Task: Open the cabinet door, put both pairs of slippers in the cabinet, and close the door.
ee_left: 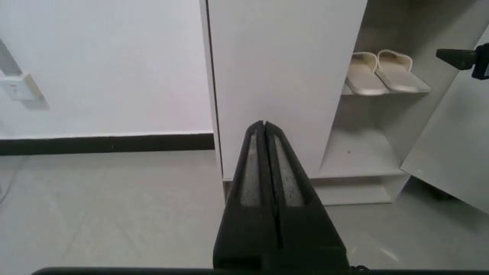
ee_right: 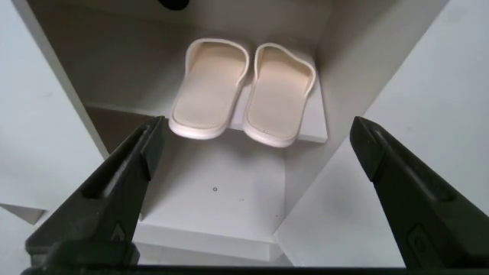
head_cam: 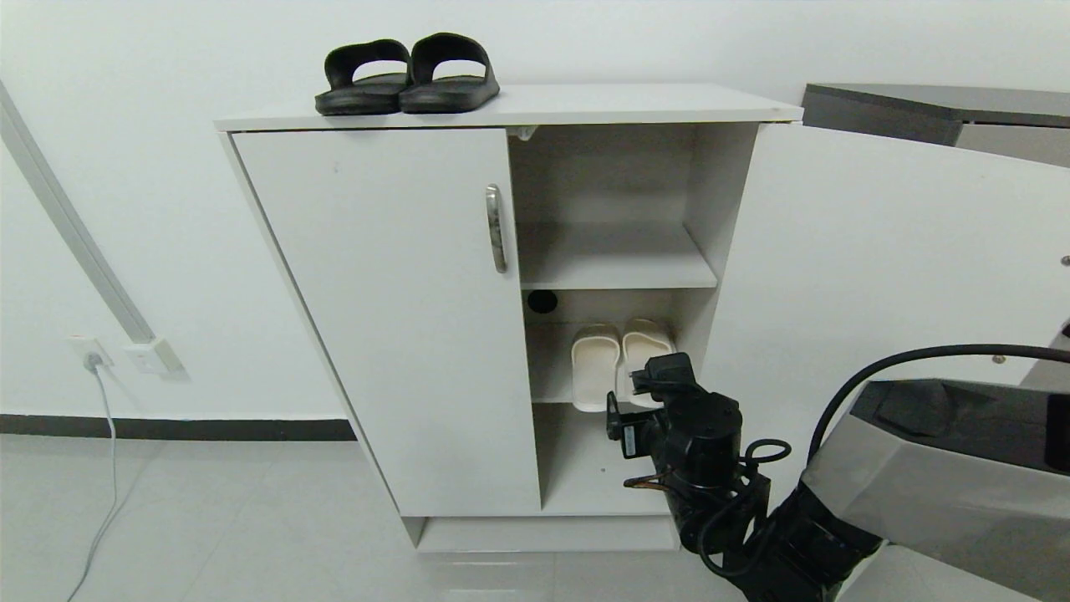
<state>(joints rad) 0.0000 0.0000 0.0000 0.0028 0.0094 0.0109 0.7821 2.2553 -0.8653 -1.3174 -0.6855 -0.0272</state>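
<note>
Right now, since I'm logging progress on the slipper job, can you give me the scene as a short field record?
right door: open
left door: closed
white slippers: inside, on the second shelf down
black slippers: on top of the cabinet
right claw: open, empty, in front of the white slippers
left claw: shut, empty, low, facing the left door
remaining: black slippers in, right door closed

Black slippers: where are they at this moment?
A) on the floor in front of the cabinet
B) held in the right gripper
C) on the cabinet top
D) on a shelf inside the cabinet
C: the black slippers sit side by side on the cabinet top, above the closed left door. The pair on the shelf inside is the cream slippers.
</note>
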